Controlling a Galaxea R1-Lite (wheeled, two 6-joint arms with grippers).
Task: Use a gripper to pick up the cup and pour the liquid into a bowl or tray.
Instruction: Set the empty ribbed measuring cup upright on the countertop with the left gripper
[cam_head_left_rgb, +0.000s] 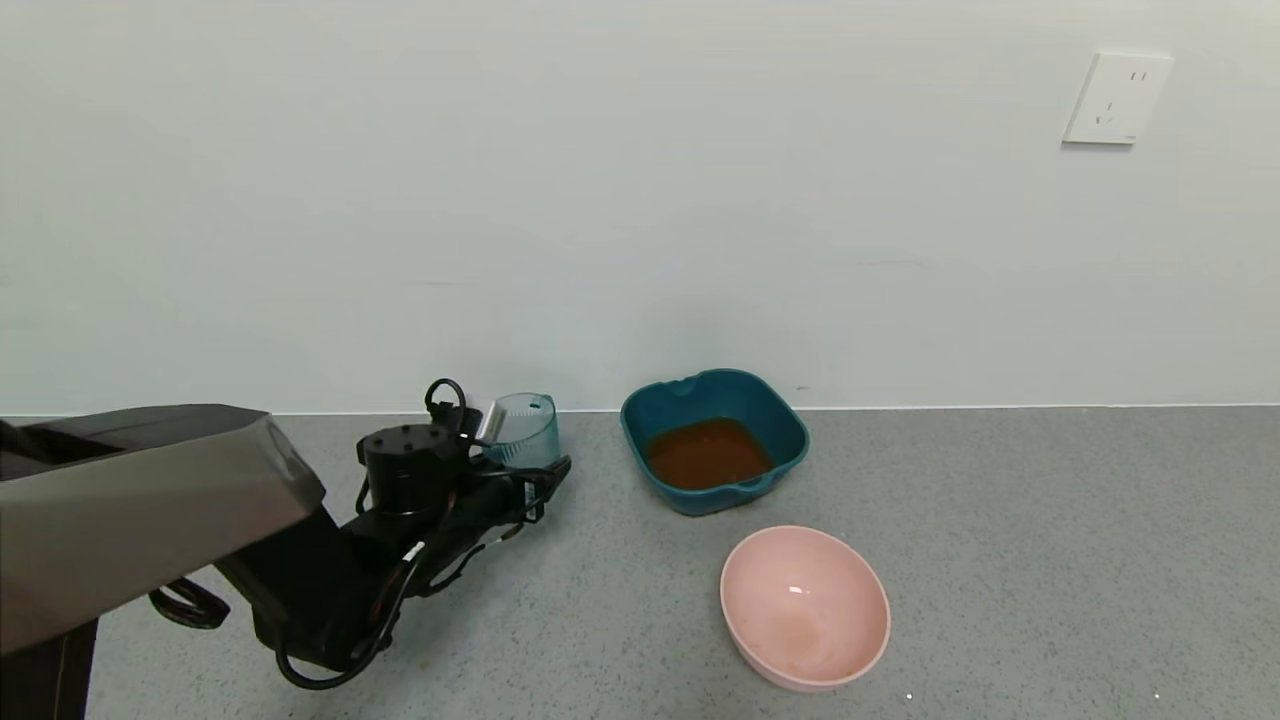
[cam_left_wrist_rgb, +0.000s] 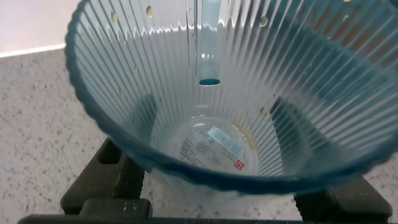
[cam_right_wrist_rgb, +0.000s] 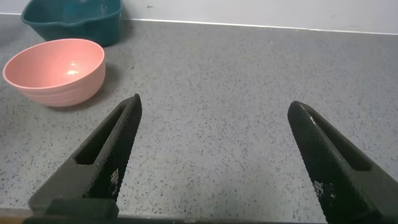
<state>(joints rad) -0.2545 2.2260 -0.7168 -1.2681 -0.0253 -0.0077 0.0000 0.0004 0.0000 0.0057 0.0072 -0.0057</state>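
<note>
Left hand (cam_head_left_rgb: 515, 455) is seen low over the grey worktop (cam_head_left_rgb: 1000, 560), near the wall (cam_head_left_rgb: 640, 200), to the left of the dish. Its fingers (cam_left_wrist_rgb: 112, 180) are closed on the cup (cam_head_left_rgb: 522, 428) from both sides; the cup is held upright, and whether its base touches the worktop cannot be told. In the left wrist view the cup (cam_left_wrist_rgb: 230, 93) is looked into from above: ribbed walls, a label at the bottom, only droplets on the inside, no pool of liquid.

The teal dish (cam_head_left_rgb: 714, 438) is set on the worktop close to the wall, apart from the cup. Reddish-brown liquid (cam_head_left_rgb: 708, 452) is held in its bottom.

A pink bowl (cam_head_left_rgb: 804, 606) is found nearer the robot than the dish, upright on its base, with a faint brown smear inside.

Right hand (cam_right_wrist_rgb: 214, 162) is seen only in its own wrist view: fingers (cam_right_wrist_rgb: 106, 155) spread wide, nothing between them, over bare worktop, with the bowl (cam_right_wrist_rgb: 55, 70) and dish (cam_right_wrist_rgb: 73, 18) well beyond.

A wall socket (cam_head_left_rgb: 1117, 98) is noted at upper right.
</note>
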